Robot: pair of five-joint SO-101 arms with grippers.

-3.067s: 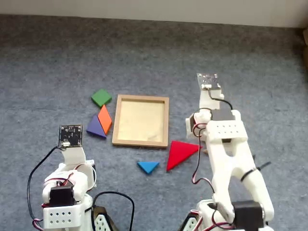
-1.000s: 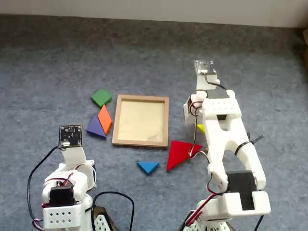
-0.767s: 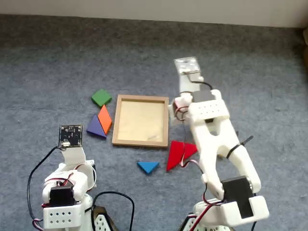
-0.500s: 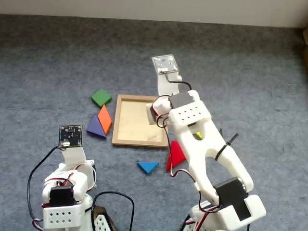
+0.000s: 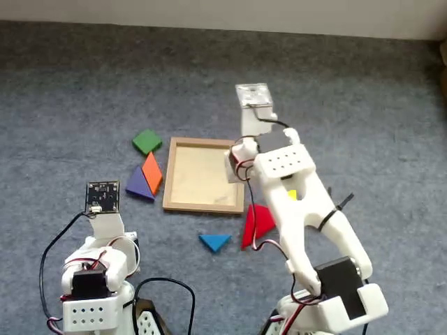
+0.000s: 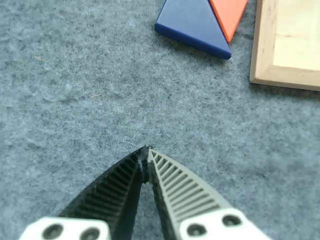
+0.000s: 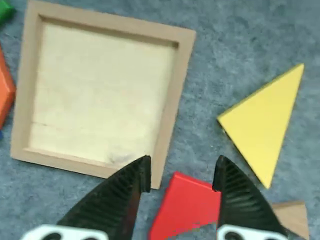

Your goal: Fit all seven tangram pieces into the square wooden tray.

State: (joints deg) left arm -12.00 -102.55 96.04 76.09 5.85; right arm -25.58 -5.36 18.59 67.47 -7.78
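right gripper hangs open and empty with the red triangle lying in line between its fingers, just outside a corner of the wooden tray, making this arm nearer; left gripper, closed on nothing, sits well apart.

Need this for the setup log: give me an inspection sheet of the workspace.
Surface: grey carpet.
Job's things: tray empty; green square, orange piece, purple triangle, blue triangle, red triangle and yellow triangle all outside it.
Clutter: nothing seen.
Grippers: left gripper shut, over carpet; right gripper open, by tray's rim.
Cables: black cable looped by left arm; wires on right arm.
Surroundings: pale wall beyond carpet.
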